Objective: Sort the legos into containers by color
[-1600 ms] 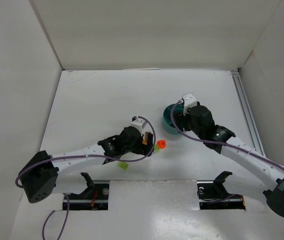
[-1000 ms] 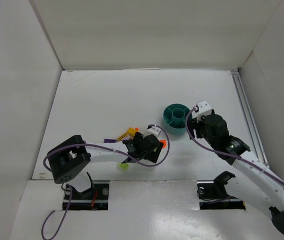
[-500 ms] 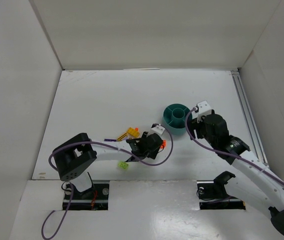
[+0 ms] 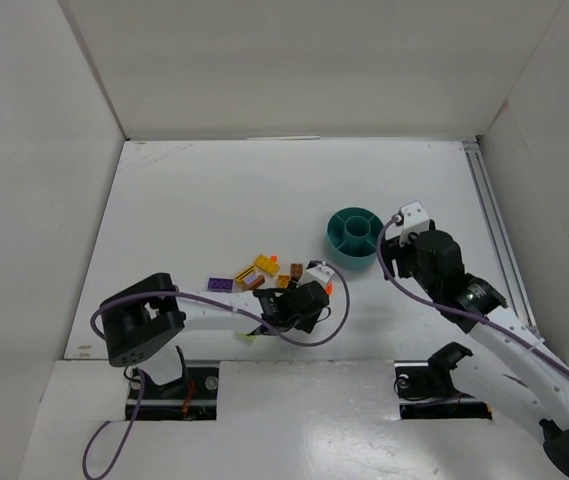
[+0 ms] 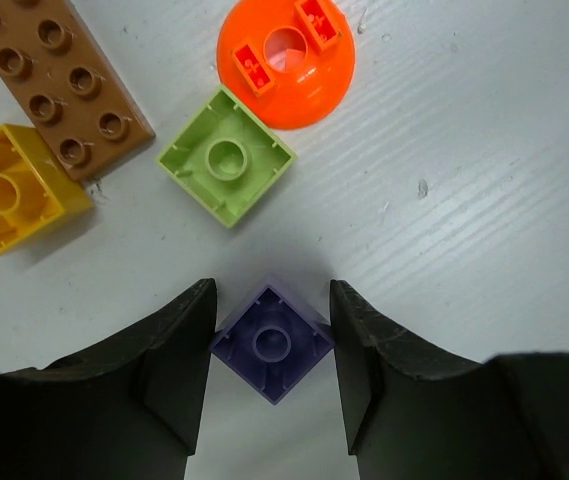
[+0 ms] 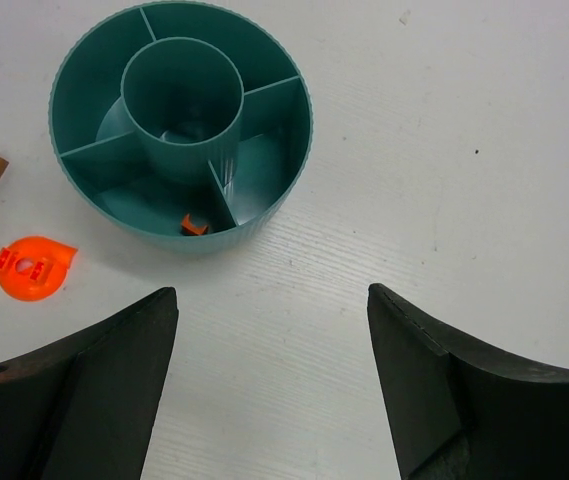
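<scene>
My left gripper [image 5: 271, 345] is shut on a small purple lego [image 5: 271, 342]; both fingers touch its corners. Just ahead of it on the table lie a lime green lego [image 5: 226, 168], an orange round lego [image 5: 285, 62], a brown plate lego [image 5: 59, 85] and a yellow lego [image 5: 14, 202]. The teal bowl [image 6: 299, 140] has compartments around a central cup, and one near compartment holds a tiny orange piece [image 6: 194, 225]. My right gripper [image 6: 272, 350] hangs open and empty just to the right of the bowl. In the top view the left gripper [image 4: 304, 300] sits left of the bowl [image 4: 339, 245].
More legos lie left of my left gripper: a yellow one [image 4: 264, 266], a purple plate [image 4: 221, 284] and a lime green one [image 4: 248, 334] by the left arm. White walls enclose the table, and a metal rail [image 4: 492, 220] runs along the right side.
My left gripper has shut on the purple lego, and its arm has shifted back, uncovering several legos. The right arm has hardly moved since a second ago.
</scene>
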Robot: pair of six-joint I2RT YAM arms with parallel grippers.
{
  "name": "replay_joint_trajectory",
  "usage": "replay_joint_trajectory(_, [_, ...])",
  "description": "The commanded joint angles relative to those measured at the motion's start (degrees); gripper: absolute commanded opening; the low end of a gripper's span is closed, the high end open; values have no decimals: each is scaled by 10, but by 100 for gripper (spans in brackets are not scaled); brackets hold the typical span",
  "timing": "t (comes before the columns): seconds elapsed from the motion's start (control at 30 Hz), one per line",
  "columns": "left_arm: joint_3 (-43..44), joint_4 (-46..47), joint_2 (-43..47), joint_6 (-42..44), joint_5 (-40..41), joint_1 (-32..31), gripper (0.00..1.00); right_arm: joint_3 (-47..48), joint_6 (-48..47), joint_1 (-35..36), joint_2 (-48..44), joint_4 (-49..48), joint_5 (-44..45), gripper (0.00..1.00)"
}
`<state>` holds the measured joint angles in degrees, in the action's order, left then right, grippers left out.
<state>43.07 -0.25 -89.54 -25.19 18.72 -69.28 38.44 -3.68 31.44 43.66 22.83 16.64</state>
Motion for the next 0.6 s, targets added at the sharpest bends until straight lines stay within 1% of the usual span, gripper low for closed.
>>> replay_joint_trajectory(0.0, [-11,-31,25,-34,2,-11,33,0,-4,-4,-18,5,-1,81])
replay_joint_trajectory(0.03, [-4,-36,35,-34,16,-17,33,0,-4,-4,-18,11,-1,81])
replay_joint_trajectory(0.13, [16,-62,65,-49,37,-17,25,0,-4,-4,-32,17,5,81])
replay_joint_trajectory(0.27, [55,-97,100,-62,76,-17,24,-6,-4,-4,-52,22,10,81])
replay_joint_trajectory(0.33, [80,-97,111,-62,89,-17,24,-11,-4,-4,-53,22,10,81])
replay_joint_trajectory(0.37, [89,-97,118,-56,113,-17,24,-11,-4,-4,-53,22,10,82])
replay_joint_trajectory(0.4, [97,-91,118,-50,121,-17,24,-11,-4,-4,-53,27,10,82])
replay_joint_trajectory(0.43, [122,-91,118,-35,129,-8,26,-11,-4,-4,-53,27,15,82])
replay_joint_trajectory(0.47, [133,-70,118,-22,129,1,26,-11,-4,-4,-53,27,15,82])
replay_joint_trajectory(0.5, [145,-57,112,-8,122,25,26,-11,-4,-4,-53,27,15,82])
replay_joint_trajectory(0.57, [182,-20,92,23,110,54,27,-16,-4,-4,-53,27,15,82])
